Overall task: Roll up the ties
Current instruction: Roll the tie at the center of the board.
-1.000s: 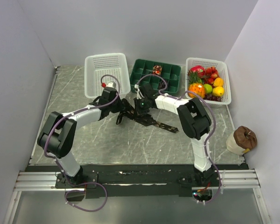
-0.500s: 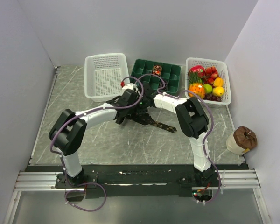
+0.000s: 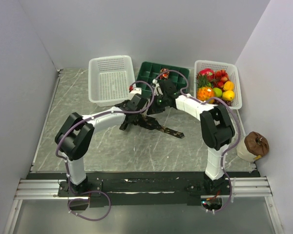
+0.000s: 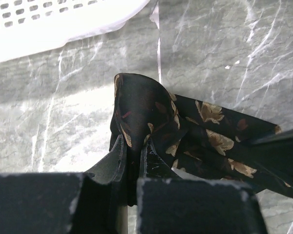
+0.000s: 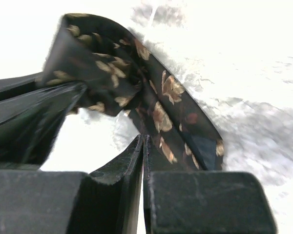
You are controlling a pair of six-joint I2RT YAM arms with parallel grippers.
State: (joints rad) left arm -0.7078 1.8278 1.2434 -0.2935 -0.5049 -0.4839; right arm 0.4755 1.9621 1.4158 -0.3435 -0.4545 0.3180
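Observation:
A black-brown tie [image 3: 161, 127] with tan speckles lies on the table's middle, running from a bunched end down to the right. My left gripper [image 3: 143, 113] is shut on a raised fold of the tie's bunched end; in the left wrist view the tie [image 4: 195, 131] rises between the closed fingers of the gripper [image 4: 133, 144]. My right gripper [image 3: 155, 104] is just behind the bunch. In the right wrist view the tie [image 5: 158, 114] lies beyond the gripper [image 5: 143, 139], whose fingers are pressed together with nothing between them. A reddish coil [image 3: 164, 73] sits in the green tray.
A white empty basket [image 3: 111, 78] stands at the back left. A green compartment tray [image 3: 149, 73] is behind the grippers. A white basket of fruit [image 3: 233, 73] is at the back right. A brown-and-cream object [image 3: 254, 145] sits by the right wall.
My left gripper has turned at the tie's bunched end and holds it. My right gripper has drawn back toward the green tray, and its elbow has swung right.

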